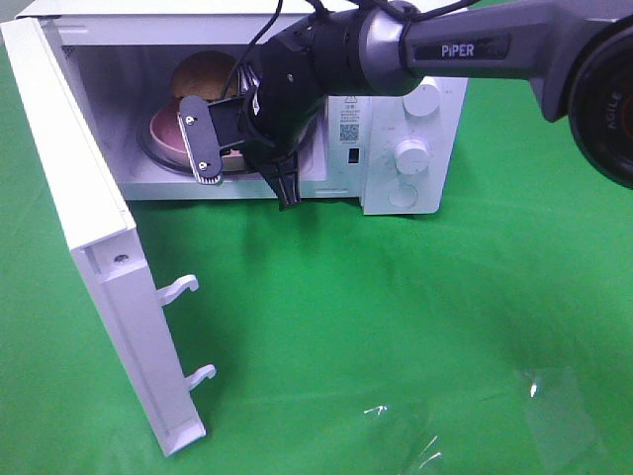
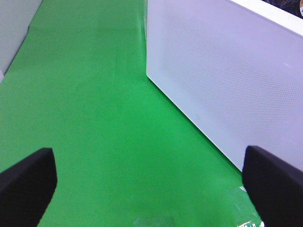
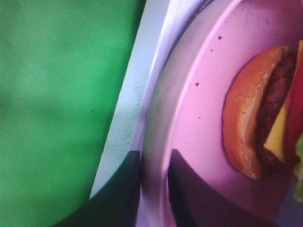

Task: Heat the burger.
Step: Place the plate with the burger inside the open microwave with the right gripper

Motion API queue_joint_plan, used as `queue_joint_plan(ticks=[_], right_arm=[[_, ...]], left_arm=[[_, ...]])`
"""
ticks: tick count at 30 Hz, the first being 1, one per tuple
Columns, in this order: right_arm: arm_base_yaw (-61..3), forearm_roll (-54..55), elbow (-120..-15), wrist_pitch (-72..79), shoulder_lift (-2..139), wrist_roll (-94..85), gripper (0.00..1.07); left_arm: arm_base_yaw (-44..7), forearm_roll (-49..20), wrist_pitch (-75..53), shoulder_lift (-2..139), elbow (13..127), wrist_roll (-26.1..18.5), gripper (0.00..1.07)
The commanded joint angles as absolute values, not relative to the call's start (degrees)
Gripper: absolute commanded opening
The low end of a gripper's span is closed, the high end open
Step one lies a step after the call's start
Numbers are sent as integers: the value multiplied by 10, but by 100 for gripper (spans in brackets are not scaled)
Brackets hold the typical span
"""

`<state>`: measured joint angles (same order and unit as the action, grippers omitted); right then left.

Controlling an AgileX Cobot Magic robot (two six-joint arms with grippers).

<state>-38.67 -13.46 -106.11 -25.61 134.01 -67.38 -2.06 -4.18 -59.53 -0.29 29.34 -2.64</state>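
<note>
The burger point(image 1: 203, 74) lies on a pink speckled plate point(image 1: 163, 129) inside the open microwave point(image 1: 415, 109). Up close, the burger point(image 3: 255, 123) shows its golden bun, dark patty, yellow cheese and red tomato on the plate point(image 3: 203, 94). My right gripper point(image 1: 208, 148) reaches into the oven's mouth. Its two dark fingers straddle the near rim of the plate, slightly parted around it point(image 3: 154, 189). My left gripper point(image 2: 151, 189) hangs wide open over the green cloth beside the microwave's outer wall point(image 2: 222, 80), holding nothing. It does not show in the exterior high view.
The microwave door point(image 1: 89, 218) is swung fully open to the left, its latch hooks point(image 1: 183, 287) sticking out. The control panel with two knobs point(image 1: 410, 153) is on the right. Green cloth point(image 1: 396, 327) covers the table, with a clear plastic sheet point(image 1: 554, 406) at front right.
</note>
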Motion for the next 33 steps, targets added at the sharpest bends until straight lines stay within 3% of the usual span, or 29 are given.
queue_joint_plan(ticks=[1,4,9,23,33], right_arm=[[-385,-138,-1068,-252,1335,-665,32],[-385,-136,-1068,-252,1335,-659,42],[-385,-132,-1066,-261,1335,-645,48],[-387,-125,-1045,-266,1309,-641,59],[-387,-121,-932,-202,1240,-642,66]], left_arm=[[-18,-42,-593,-14,292,-23,100],[-18,-42,-593,-14,292,-23,100],[-18,-42,-593,-14,292,-23,100],[-18,-42,-593,-14,292,-23,100],[-18,-42,-593,-14,292,-23,100]])
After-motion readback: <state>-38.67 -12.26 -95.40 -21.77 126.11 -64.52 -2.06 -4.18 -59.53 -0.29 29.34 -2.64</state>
